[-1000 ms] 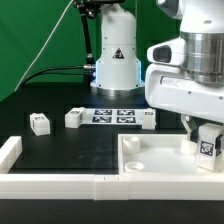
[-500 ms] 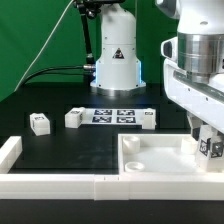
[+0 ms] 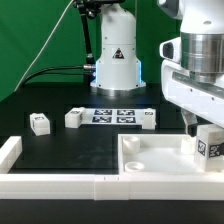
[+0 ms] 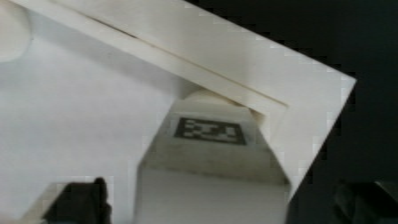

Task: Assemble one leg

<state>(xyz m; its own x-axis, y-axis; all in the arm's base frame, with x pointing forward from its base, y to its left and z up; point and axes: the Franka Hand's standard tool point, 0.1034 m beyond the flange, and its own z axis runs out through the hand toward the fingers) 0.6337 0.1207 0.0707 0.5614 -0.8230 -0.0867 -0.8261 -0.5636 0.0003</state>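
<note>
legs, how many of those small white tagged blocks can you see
4: leg far on the exterior view's left, leg beside the marker board, leg at its other end, leg under the hand. Others may be hidden.

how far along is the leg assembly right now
Done: one leg has been picked and brought to the panel's corner on the exterior view's right. In hand: the end effector hangs at it; grip unclear. Left: seating it; three legs lie loose on the table.

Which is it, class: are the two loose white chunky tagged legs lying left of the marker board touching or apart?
Apart. In the exterior view, bare black table separates one leg from the other leg.
</note>
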